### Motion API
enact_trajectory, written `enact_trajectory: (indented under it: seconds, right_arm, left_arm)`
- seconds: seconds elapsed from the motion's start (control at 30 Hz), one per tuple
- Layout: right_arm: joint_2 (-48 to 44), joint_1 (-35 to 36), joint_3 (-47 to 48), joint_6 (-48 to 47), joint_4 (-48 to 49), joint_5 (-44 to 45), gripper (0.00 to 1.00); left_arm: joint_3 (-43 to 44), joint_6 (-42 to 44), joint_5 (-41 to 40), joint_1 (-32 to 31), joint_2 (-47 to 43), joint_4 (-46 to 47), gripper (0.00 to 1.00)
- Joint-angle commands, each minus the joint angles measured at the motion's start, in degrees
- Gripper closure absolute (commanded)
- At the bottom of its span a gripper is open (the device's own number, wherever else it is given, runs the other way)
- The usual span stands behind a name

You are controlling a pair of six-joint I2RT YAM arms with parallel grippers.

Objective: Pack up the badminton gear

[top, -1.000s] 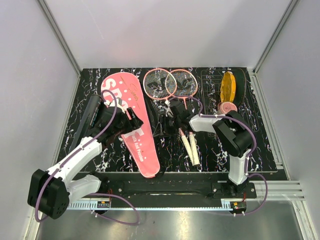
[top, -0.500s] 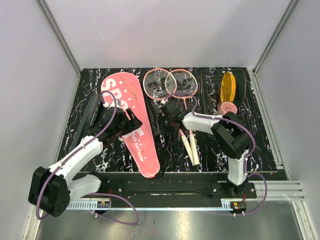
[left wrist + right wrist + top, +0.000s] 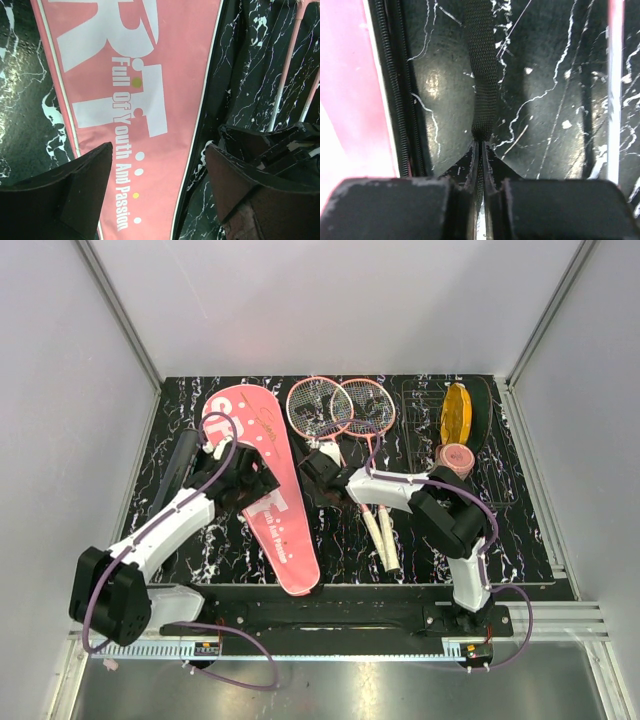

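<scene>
The long pink cover (image 3: pixel 288 545) lettered "SPORT" lies left of centre, and its print fills the left wrist view (image 3: pixel 130 100). My left gripper (image 3: pixel 252 478) hovers open over it (image 3: pixel 157 150), nothing between the fingers. My right gripper (image 3: pixel 318 468) sits at the cover's right edge, shut (image 3: pixel 481 142) on a black webbing strap (image 3: pixel 482 75) beside the cover's zipper edge (image 3: pixel 345 100). Two pink-framed rackets (image 3: pixel 340 408) lie at the back centre, with their white handles (image 3: pixel 385 530) pointing toward me. The black tube (image 3: pixel 180 465) lies at the far left.
A yellow oval disc (image 3: pixel 457 415) and a small pinkish cup (image 3: pixel 455 456) sit at the back right on a dark mat. A racket shaft (image 3: pixel 615 90) runs close to the right of my right gripper. Grey walls enclose the black marbled table (image 3: pixel 520 540).
My right gripper has turned at the cover's edge and shut on the strap. My left gripper has crept a little farther along the cover.
</scene>
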Motion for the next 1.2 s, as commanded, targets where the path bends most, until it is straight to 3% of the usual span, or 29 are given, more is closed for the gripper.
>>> enact_trajectory:
  seconds: [0.0, 0.1, 0.33, 0.5, 0.7, 0.9, 0.97, 1.17]
  right_arm:
    - [-1.61, -0.23, -3.61, -6.33, -0.67, 5.50, 0.99]
    - [-9.53, -0.23, -8.88, -9.94, 7.16, -1.52, 1.00]
    - [-23.69, -0.23, -18.65, -9.95, 22.55, -17.00, 1.00]
    - [-23.53, -0.23, -19.18, -8.45, 24.32, -21.93, 1.00]
    - [-23.88, -0.41, -19.80, -8.36, 25.81, -23.78, 1.00]
    - [-25.72, -0.41, -21.55, -10.12, 27.83, -27.03, 1.00]
    - [-25.81, -0.41, -21.55, -10.21, 27.83, -27.91, 1.00]
    - [-24.67, -0.32, -20.50, -11.09, 27.04, -29.75, 1.00]
  left_arm:
    - [4.70, -3.43, 2.78, -0.25, 2.51, -0.28, 0.20]
    - [5.75, -5.36, 9.18, -0.16, 6.28, 2.53, 0.20]
    - [0.84, -14.05, 25.46, 1.16, 12.70, 26.83, 0.22]
    - [1.63, -15.38, 25.91, 0.80, 17.19, 28.81, 0.16]
    - [2.07, -14.59, 26.61, 0.72, 19.38, 31.19, 0.18]
    - [4.09, -10.64, 27.49, 0.72, 21.41, 32.32, 0.33]
    - [3.48, -10.03, 28.45, 0.72, 21.41, 33.99, 0.44]
    - [0.93, -10.72, 31.17, 0.54, 21.41, 40.58, 0.57]
